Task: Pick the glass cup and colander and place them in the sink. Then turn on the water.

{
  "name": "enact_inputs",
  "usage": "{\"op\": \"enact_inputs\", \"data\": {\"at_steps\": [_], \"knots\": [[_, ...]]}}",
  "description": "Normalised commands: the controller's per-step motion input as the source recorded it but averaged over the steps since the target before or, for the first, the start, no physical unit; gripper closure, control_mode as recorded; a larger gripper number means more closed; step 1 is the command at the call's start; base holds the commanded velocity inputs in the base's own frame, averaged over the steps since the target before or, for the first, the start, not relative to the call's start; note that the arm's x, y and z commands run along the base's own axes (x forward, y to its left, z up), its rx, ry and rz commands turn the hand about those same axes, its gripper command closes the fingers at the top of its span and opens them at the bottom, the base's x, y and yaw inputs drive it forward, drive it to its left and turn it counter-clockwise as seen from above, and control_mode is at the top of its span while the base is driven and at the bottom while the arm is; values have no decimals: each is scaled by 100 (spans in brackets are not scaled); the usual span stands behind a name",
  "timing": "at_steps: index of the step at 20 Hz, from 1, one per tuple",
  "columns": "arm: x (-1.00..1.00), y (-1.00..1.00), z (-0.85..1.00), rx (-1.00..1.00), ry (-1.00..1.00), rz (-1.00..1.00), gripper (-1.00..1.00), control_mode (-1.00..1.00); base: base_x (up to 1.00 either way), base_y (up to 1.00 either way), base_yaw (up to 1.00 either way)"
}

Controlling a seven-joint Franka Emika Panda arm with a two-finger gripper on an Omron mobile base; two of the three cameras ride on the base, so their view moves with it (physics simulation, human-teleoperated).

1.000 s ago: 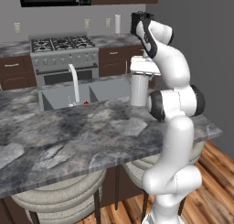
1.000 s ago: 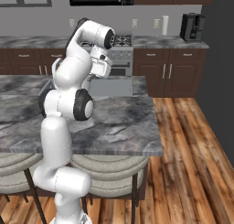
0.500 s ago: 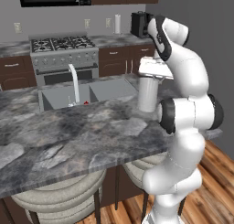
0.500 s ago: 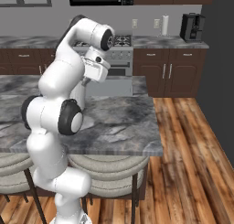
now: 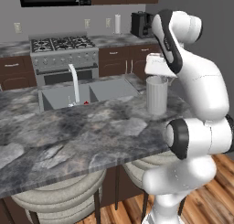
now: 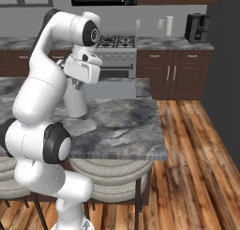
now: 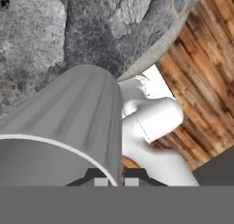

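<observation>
Gripper (image 7: 113, 182) pinched narrow on the rim wall of the glass cup (image 5: 156, 95), which hangs just above the counter (image 5: 91, 131) right of the sink (image 5: 87, 94); thin rim hold could let it swing, slip, or clip the sink edge.

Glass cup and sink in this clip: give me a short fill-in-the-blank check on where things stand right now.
1. The hand is shut on the rim of the ____.
2. The glass cup stands ____, not tipped, at the counter.
3. The sink has ____ coming from its faucet.
4. Seen from the left base view, the cup is to the ____ of the sink.

Missing words: glass cup; upright; no water; right
</observation>
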Motion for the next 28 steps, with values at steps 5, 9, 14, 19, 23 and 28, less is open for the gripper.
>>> {"op": "enact_inputs", "data": {"at_steps": [5,9,14,19,23,28], "knots": [[-57,-7,39,-1,0,-10,100,-100,0,0,0],[-61,-10,28,0,0,-7,100,-100,0,0,0],[-56,0,11,-1,-1,-6,100,-100,0,0,0],[-29,0,0,0,0,-3,100,100,-19,0,-2],[0,0,0,0,0,0,100,100,-29,-25,-2],[0,0,0,0,0,0,100,100,-4,-74,7]]}}
